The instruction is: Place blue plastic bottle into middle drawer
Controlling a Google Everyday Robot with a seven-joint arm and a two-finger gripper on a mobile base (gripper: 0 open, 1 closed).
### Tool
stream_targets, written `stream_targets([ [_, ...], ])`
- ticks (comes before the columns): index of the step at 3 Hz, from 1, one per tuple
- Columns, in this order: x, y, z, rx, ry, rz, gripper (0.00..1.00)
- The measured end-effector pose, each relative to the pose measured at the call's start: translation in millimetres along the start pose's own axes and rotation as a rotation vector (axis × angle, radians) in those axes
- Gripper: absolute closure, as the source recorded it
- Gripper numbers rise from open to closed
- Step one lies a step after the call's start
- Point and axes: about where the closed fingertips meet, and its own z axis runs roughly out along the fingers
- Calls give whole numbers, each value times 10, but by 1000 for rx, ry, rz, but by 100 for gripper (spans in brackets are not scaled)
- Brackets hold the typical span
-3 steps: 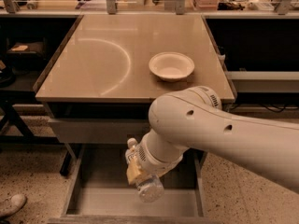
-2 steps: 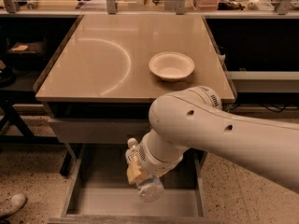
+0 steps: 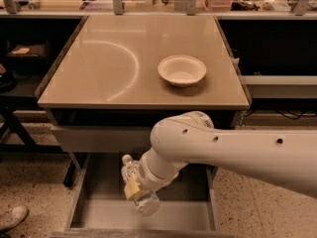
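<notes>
The blue plastic bottle (image 3: 139,188) is clear with a white cap and hangs tilted, cap up and to the left, over the open middle drawer (image 3: 101,185). My gripper (image 3: 132,188) is at the end of the white arm, low in front of the table and above the drawer's grey floor. It is shut on the bottle, with a yellowish pad against the bottle's side. The bottle's base is still above the drawer floor near the front middle.
A white round bowl (image 3: 182,70) sits on the tan tabletop (image 3: 109,68) at the right. A closed grey drawer front (image 3: 94,139) is above the open drawer. Dark shelves flank the table. A shoe (image 3: 11,218) is on the floor at lower left.
The arm and the held bottle have shifted a little to the left and slightly lower over the drawer. The bowl and the drawer have not moved.
</notes>
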Motion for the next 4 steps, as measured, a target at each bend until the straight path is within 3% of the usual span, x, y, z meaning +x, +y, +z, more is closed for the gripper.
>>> stream_targets([
  [1,-130,-32,507,-83,32,-43,100],
  [2,-130,-32,507,-83,32,-44,100],
  [3,-112,-48,702,-133,38,-39,100],
  [4,-161,-228,1047,-200,16,-28,100],
])
